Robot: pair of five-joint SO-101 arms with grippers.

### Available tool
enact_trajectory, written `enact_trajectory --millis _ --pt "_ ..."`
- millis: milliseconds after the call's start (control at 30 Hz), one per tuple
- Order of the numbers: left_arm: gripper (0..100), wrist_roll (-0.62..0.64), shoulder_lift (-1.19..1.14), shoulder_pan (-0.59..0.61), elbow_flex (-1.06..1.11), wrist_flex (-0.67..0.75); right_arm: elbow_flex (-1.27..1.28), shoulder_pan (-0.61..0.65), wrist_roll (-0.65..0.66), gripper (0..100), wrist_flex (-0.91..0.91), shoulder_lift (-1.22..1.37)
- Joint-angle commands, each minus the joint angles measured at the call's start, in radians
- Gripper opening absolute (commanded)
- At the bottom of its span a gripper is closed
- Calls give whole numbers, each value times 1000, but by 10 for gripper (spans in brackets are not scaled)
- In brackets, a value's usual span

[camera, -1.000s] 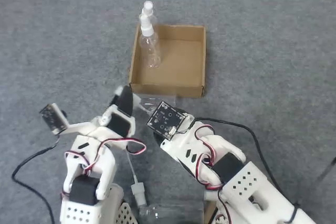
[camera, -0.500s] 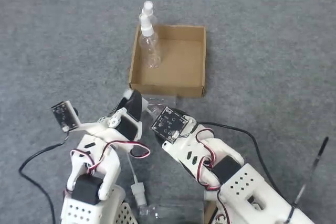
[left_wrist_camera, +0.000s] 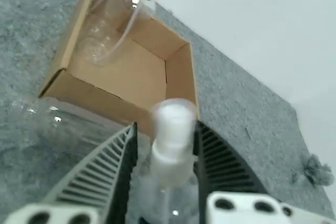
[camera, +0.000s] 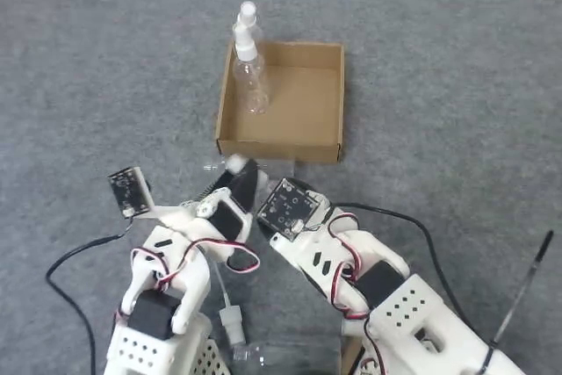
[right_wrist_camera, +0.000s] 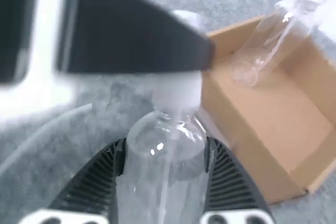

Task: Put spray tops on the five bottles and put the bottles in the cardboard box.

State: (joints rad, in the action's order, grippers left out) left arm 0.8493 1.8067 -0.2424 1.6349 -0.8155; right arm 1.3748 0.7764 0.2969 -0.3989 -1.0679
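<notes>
Bottle (right_wrist_camera: pixel 165 135) in right gripper (right_wrist_camera: pixel 164 156), top (left_wrist_camera: pixel 172 116) between left gripper's open fingers.

We see the lying bottle (camera: pixel 253 355) at six o'clock cut by the edge. The arms (camera: pixel 327 256) hide most of the held bottle (right_wrist_camera: pixel 164 145), and its spray top (left_wrist_camera: pixel 172 140) is blurred.

No text, label, number or sign can be read: not on the brown cardboard box (camera: pixel 279 148), the clear plastic bottle (right_wrist_camera: pixel 165 156) or the white plastic spray top (left_wrist_camera: pixel 172 135). The marks on the two small dark circuit boards (camera: pixel 129 191) are too small to tell.
</notes>
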Motion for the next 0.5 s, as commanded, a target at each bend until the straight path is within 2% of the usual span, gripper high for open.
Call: enact_trajectory --millis 0,267,467 --pt "186 -11 14 -49 4 -8 -29 -7 -6 13 38 -45" --pt "194 -12 14 -48 -38 -72 -29 -8 -6 13 38 -45" --pt "319 -41 15 -46 -77 -133 -29 -13 -6 13 41 -45"
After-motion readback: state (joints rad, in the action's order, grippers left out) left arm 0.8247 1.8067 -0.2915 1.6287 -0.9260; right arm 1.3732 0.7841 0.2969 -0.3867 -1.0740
